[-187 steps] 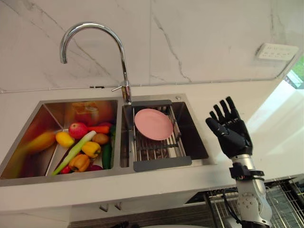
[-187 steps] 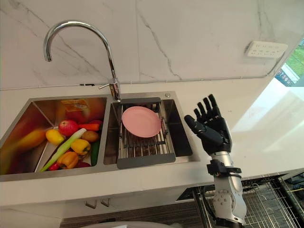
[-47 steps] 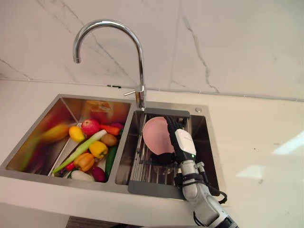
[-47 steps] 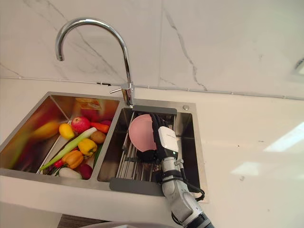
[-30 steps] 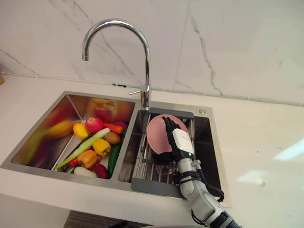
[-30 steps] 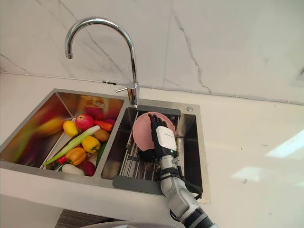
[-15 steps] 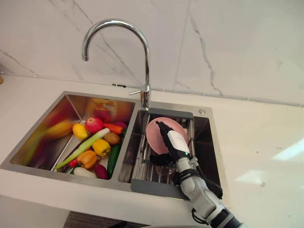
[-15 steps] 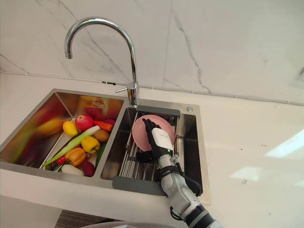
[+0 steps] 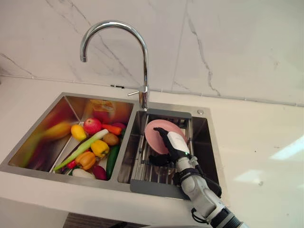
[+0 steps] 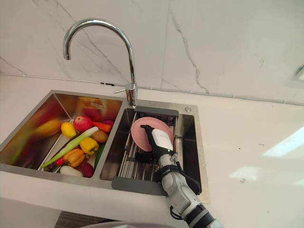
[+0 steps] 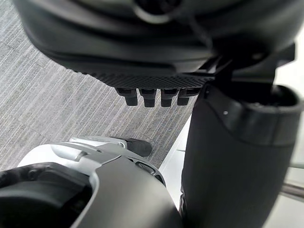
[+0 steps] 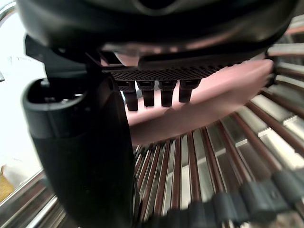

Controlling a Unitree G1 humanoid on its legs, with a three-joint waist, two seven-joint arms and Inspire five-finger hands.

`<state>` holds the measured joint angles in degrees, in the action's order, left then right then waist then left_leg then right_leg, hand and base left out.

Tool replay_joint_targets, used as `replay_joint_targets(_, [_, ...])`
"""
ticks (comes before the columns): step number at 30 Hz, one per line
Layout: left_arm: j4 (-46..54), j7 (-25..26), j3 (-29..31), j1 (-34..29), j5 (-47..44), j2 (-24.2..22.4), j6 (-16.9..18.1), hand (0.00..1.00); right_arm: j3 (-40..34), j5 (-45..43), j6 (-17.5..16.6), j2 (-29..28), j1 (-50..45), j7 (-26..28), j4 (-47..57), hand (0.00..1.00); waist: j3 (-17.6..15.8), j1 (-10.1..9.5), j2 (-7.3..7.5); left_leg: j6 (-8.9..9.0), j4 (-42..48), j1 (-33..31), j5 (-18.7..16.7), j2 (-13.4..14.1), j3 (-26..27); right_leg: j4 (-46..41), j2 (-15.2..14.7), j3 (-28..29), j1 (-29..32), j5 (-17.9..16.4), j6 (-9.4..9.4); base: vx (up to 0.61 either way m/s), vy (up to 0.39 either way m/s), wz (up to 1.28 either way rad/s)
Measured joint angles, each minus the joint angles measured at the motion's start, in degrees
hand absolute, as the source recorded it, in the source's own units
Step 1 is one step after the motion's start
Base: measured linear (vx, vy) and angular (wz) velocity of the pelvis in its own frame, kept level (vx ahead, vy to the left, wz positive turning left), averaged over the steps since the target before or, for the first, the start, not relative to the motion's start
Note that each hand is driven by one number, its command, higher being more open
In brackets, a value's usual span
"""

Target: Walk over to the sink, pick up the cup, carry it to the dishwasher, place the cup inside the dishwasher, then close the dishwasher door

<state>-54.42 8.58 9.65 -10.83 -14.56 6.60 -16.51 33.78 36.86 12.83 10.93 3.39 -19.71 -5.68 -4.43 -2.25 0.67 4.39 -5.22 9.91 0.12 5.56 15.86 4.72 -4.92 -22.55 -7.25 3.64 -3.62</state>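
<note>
No cup shows; a pink plate (image 9: 156, 132) leans on the metal rack (image 9: 151, 167) in the right basin of the steel sink (image 9: 205, 124). My right hand (image 9: 176, 143) reaches into that basin from the front. Its straight fingers (image 12: 148, 95) lie across the right part of the plate (image 12: 213, 99), and its thumb (image 12: 90, 152) stands apart beside the lower rim, so the hand is open. My left hand (image 11: 156, 97) hangs over grey carpet with relaxed fingers, holding nothing.
A tall curved chrome faucet (image 9: 143, 71) rises behind the divider between the basins. The left basin holds several vegetables and fruit (image 9: 93, 142). White countertop (image 9: 256, 156) surrounds the sink, with a marble wall behind.
Six seconds ago my right hand was raised over the counter to the right of the sink. In the last second its fingers have tipped leftward and lower across the plate.
</note>
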Motion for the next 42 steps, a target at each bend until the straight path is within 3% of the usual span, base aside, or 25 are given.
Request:
replay_joint_targets(5, [-0.02,0.13,-0.06,-0.01,0.11,-0.02,0.14,1.00,0.38,1.41,-0.36,-1.30,-1.06,-10.18,-0.12,0.00,-0.01,-0.06,-0.04,-0.01,0.01,0.04,0.01,-0.02,-0.06,-0.12,-0.04,-0.03,-0.01,0.00,0.00,0.00,0.000,0.00])
replay_joint_targets(7, [-0.03,0.13,-0.14,-0.01,0.12,-0.02,0.16,1.00,0.37,2.48,-2.32,-1.43,-1.28,-14.49,-0.07,0.00,-0.02,-0.06,-0.08,-0.03,0.00,0.04,0.03,-0.06,-0.21,-0.21,-0.09,-0.13,-0.03,-0.01,-0.01,0.00,0.000,0.00])
replay_joint_targets(10, [-0.03,0.19,-0.52,-0.01,0.15,0.01,0.37,1.00,0.32,2.70,-3.21,-1.62,-1.78,-16.98,-0.08,0.00,-0.10,-0.04,-0.21,-0.17,-0.01,-0.05,0.13,-0.18,-0.62,-0.34,-0.24,-0.45,-0.06,-0.04,-0.05,0.00,0.000,0.05])
replay_joint_targets(18, [0.08,0.26,-0.98,-0.01,1.01,-0.05,0.66,1.00,-0.30,-0.20,-3.39,-1.78,-2.61,-17.94,1.64,0.00,-0.36,0.07,-0.65,-0.40,-0.02,-0.15,0.32,-0.31,-0.93,-0.61,-0.43,-0.74,-0.03,-0.08,-0.11,0.00,0.000,0.02])
replay_joint_targets(22, [0.08,0.29,-0.97,-0.01,1.00,-0.08,0.77,1.00,-4.03,-11.41,-4.11,-2.23,-4.77,-17.71,7.85,0.00,-0.43,0.23,-0.82,-0.40,0.00,-0.31,0.33,-0.34,-0.87,-0.61,-0.47,-0.66,0.17,-0.05,-0.14,0.00,0.000,-0.01])
replay_joint_targets(26, [0.09,0.46,-1.04,-0.09,0.98,-0.56,0.64,1.00,-10.16,-34.07,-12.04,-2.66,-6.28,-14.70,14.58,0.00,-0.76,0.90,-1.56,-0.39,0.25,-0.04,0.32,-0.34,-0.11,-0.59,-0.43,0.13,0.31,0.18,-0.24,0.00,0.000,-0.08])
replay_joint_targets(31, [0.11,0.75,-1.27,-0.28,0.99,-0.95,0.61,1.00,-16.31,-57.70,-17.42,-3.88,-6.38,-11.64,19.78,0.00,-0.48,1.46,-2.29,-0.40,0.26,0.03,0.31,-0.32,0.49,0.04,-0.25,0.67,0.26,0.79,-0.08,-0.01,-0.005,-0.06])
replay_joint_targets(35, [-0.19,-0.04,-1.27,-0.30,0.99,-0.93,0.46,1.00,-20.90,-64.21,-21.84,-5.35,-6.49,-11.61,24.47,0.00,-0.53,1.59,-2.38,-0.63,0.57,0.10,0.18,-0.44,0.50,-1.63,-0.79,0.49,0.80,0.52,-0.41,-0.01,0.006,0.00])
replay_joint_targets(38, [-0.29,-0.34,-1.27,-0.04,-0.22,-0.74,-0.94,1.00,-23.55,-67.00,-27.33,-5.91,-6.26,-12.22,29.15,0.00,-0.78,1.65,-2.44,-1.59,1.90,-0.39,-0.41,-1.21,0.53,-9.22,-3.17,0.19,4.18,-2.44,-0.89,-0.06,0.063,-0.01])
replay_joint_targets(40, [-0.36,-1.32,-1.18,0.36,-3.37,-0.16,-3.39,1.00,-25.24,-66.63,-30.07,-6.85,-5.60,-13.47,31.98,0.00,-1.45,1.57,-2.18,-2.40,2.75,-0.37,-0.89,-2.19,1.30,-14.00,-5.10,-0.19,6.65,-3.65,-1.04,-0.07,0.066,-0.18])
replay_joint_targets(42, [-0.36,-2.18,-0.91,0.86,-8.98,1.13,-8.16,1.00,-26.82,-65.57,-30.73,-7.67,-4.05,-14.68,32.81,0.00,-1.83,1.60,-1.52,-3.01,2.88,-0.39,-1.39,-3.30,3.16,-14.97,-6.20,-0.13,8.22,-3.68,-0.96,-0.11,0.070,-0.45])
